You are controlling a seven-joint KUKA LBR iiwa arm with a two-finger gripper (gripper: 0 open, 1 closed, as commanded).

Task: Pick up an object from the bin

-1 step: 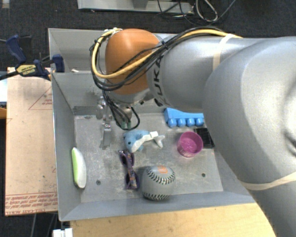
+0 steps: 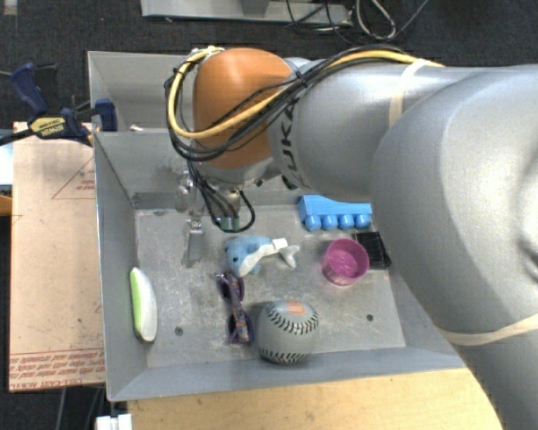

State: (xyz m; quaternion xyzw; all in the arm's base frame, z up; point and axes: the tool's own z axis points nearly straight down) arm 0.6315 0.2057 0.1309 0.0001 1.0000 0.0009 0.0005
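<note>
My gripper (image 2: 194, 240) hangs below the orange wrist cover, low over the bare floor in the bin's back-left part, with nothing seen in it. Just to its right lies a small light-blue whale-shaped toy (image 2: 251, 254) with white fins, apart from the gripper. In front of that toy, a pair of purple sunglasses (image 2: 235, 307) lies lengthwise toward the front wall. A grey baseball (image 2: 287, 331) with black stitching rests beside the sunglasses at the front.
A white and green oblong thing (image 2: 143, 304) lies along the left wall. A pink cup (image 2: 345, 262), a blue studded block (image 2: 334, 213) and a black thing (image 2: 374, 248) sit at the right, under the arm, which hides the bin's back right.
</note>
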